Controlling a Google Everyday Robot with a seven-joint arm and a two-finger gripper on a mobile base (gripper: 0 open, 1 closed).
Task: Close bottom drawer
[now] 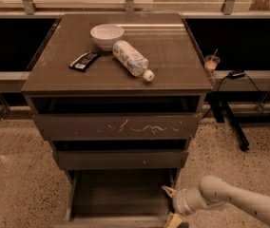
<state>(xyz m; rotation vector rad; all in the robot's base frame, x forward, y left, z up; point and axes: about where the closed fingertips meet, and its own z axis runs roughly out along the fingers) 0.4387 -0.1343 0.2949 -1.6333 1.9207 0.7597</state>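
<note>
The bottom drawer (120, 196) is the narrowest of three dark drawers. It is pulled far out, and its shallow, empty box shows. Its front lies along the lower edge of the view. The mid-width drawer (120, 159) and the wide scratched drawer (118, 126) above it are each pulled out a little. My gripper (170, 205) is at the bottom drawer's right front corner. It is open, with one pale finger (167, 190) up by the drawer's right side and the other low by the front. It holds nothing.
On the cabinet top (173, 70) are a white bowl (107, 35), a plastic bottle (131, 60) lying on its side and a dark packet (84, 61). A small cup (212, 62), cables and a dark stand leg (230, 122) are to the right. The floor is speckled.
</note>
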